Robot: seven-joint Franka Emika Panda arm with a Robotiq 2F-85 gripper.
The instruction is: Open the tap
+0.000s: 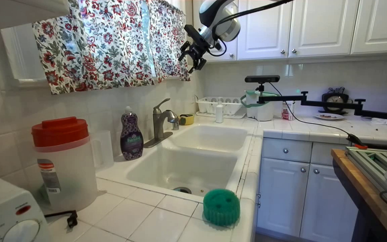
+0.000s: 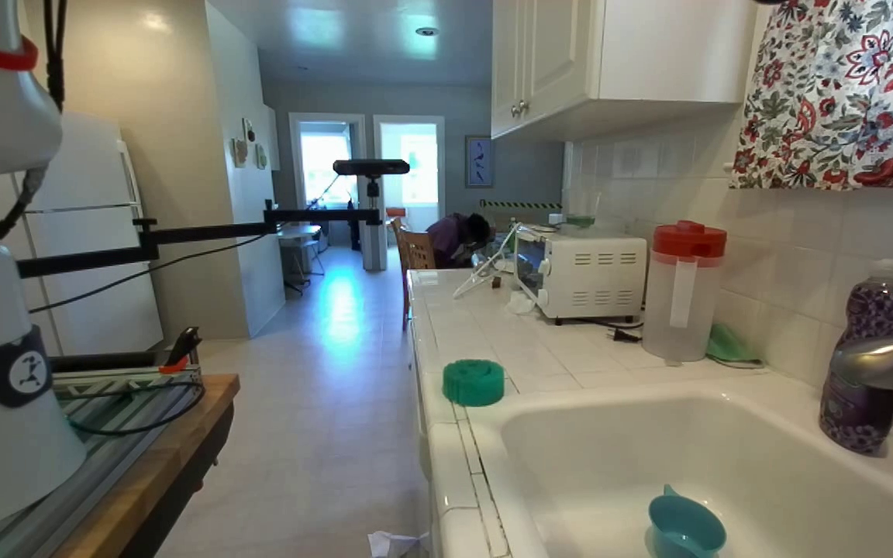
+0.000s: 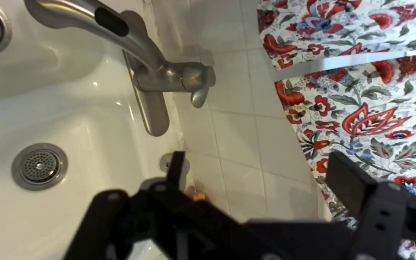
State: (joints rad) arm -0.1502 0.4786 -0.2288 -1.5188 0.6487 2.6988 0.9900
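Observation:
The tap [image 1: 159, 127] is a grey-silver faucet standing at the sink's wall side, its lever handle [image 1: 161, 103] raised above the body. An exterior view [image 2: 880, 363] shows only its spout at the right edge. In the wrist view the tap [image 3: 154, 70] lies upper left, seen from above, with its lever [image 3: 200, 96] near the tiled wall. My gripper [image 1: 186, 64] hangs in the air by the curtain, higher than the tap and apart from it. In the wrist view the gripper's fingers [image 3: 256, 162] are spread wide with nothing between them.
A flowered curtain [image 1: 113, 43] hangs close to the gripper. A purple soap bottle [image 1: 131, 137] stands beside the tap. The double sink [image 1: 186, 164] lies below, with a teal cup [image 2: 687, 527] in it. A red-lidded pitcher [image 1: 66, 168] and a green scrubber [image 1: 221, 206] stand on the counter.

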